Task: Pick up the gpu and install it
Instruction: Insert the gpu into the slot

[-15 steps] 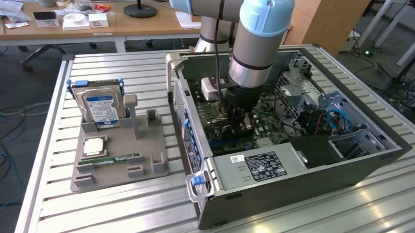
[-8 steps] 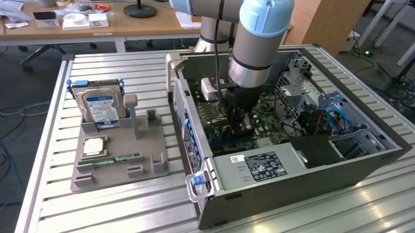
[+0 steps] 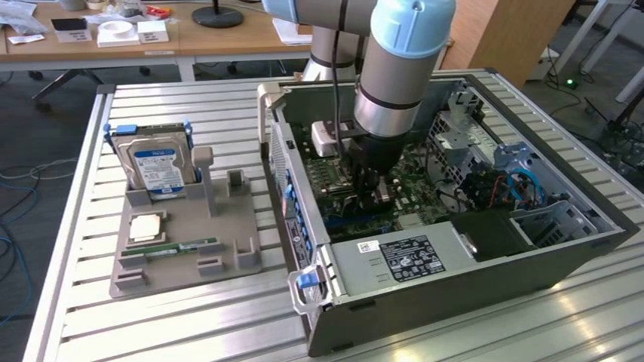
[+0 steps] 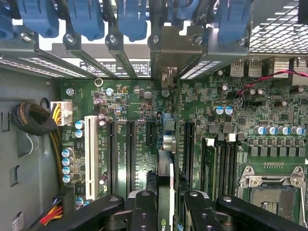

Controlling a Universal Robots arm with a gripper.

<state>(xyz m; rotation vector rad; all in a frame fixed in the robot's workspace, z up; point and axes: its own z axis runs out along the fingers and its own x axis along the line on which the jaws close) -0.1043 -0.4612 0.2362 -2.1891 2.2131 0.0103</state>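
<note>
My gripper (image 3: pixel 370 190) is down inside the open computer case (image 3: pixel 563 253), just above the green motherboard (image 3: pixel 403 197). In the wrist view the gripper (image 4: pixel 168 211) is shut on the gpu (image 4: pixel 165 178), a thin dark card seen edge-on between the two black fingers (image 4: pixel 144 211). The card stands upright over the row of black expansion slots (image 4: pixel 130 149), in line with a grey metal bracket (image 4: pixel 168 53) at the case's rear wall. Whether its lower edge sits in a slot is hidden.
A grey parts holder (image 3: pixel 241 256) sits on the slatted table at the exterior view's left. It carries a blue-labelled hard drive (image 3: pixel 156 167) and a green RAM stick (image 3: pixel 186 247). The power supply (image 3: pixel 403 260) and a drive cage (image 3: pixel 503 173) crowd the case. Blue slot clips (image 4: pixel 130 19) line the rear wall.
</note>
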